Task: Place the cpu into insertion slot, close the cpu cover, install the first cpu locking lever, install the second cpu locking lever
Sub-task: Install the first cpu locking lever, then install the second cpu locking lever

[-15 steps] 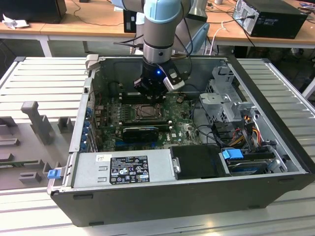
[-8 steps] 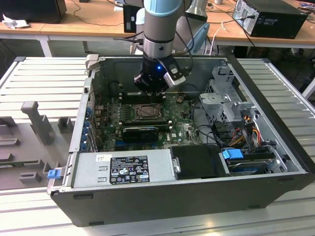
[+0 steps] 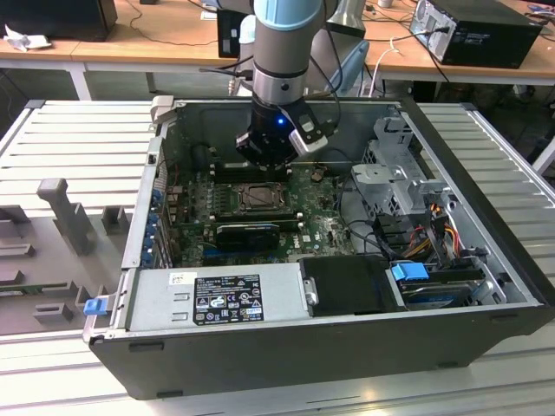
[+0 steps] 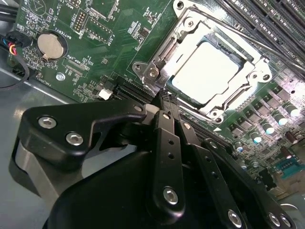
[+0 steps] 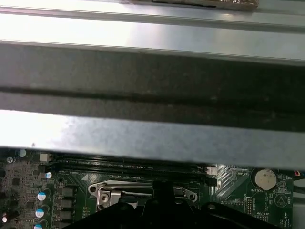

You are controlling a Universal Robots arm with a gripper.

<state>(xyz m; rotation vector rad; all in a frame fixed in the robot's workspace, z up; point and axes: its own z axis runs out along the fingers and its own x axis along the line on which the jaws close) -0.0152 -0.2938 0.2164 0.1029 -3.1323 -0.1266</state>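
Motherboard [image 4: 119,28] w/ cpu [image 4: 205,71] seated in second wrist view; gripper [image 4: 164,98] fingers closed, empty.

Both wrist views close above motherboard [image 4: 109,28]

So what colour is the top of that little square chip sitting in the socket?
Pale silver-grey, the cpu shows best in the second wrist view.

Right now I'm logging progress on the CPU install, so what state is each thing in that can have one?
cpu: seated in the slot, pale top showing.
slot: filled by the cpu.
cover: closed down flat around the cpu.
end effector: fingers together, tips at the cover's edge, holding nothing.
PC case: side open, board exposed.
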